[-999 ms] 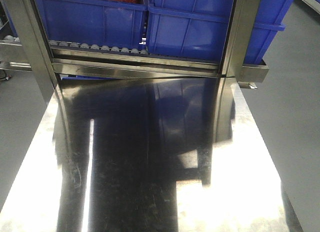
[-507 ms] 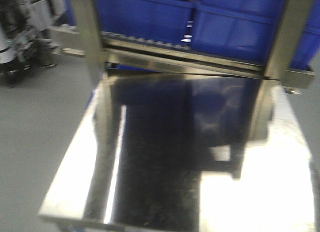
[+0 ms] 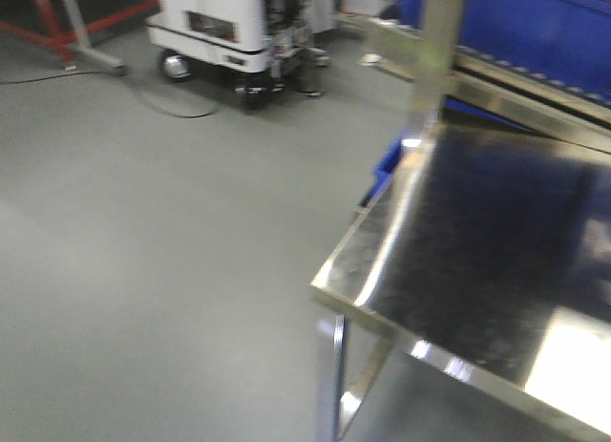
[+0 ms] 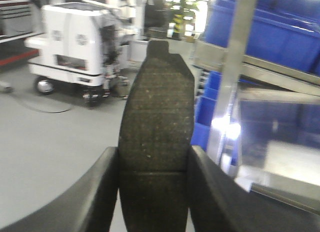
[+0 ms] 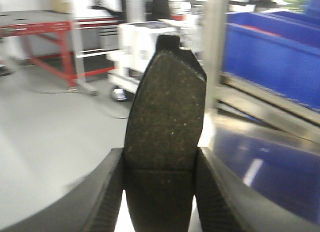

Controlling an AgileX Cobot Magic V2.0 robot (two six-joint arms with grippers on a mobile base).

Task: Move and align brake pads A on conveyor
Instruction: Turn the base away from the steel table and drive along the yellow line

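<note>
In the left gripper point(image 4: 155, 159): the left pad point(image 4: 157, 111), clamped across its narrow width by both fingers.
In the right gripper point(image 5: 160, 159): the right pad point(image 5: 167, 106), gripped the same way.
Long axis: each pad projects lengthwise straight ahead of its wrist, tab end farthest out.
Pad appearance: dark speckled friction face, curved oblong outline, one cross groove just above the fingertips.
Conveyor: the roller rack under the blue bins, behind the steel table. A red-framed stand point(image 5: 55, 26) lies ahead and left, well apart from both pads.
Nearer arm: cannot tell.
Steel table point(image 3: 382, 270): right of the front view.
Next move (judgement): both pads go leftward, then are laid flat with long axes parallel.
</note>
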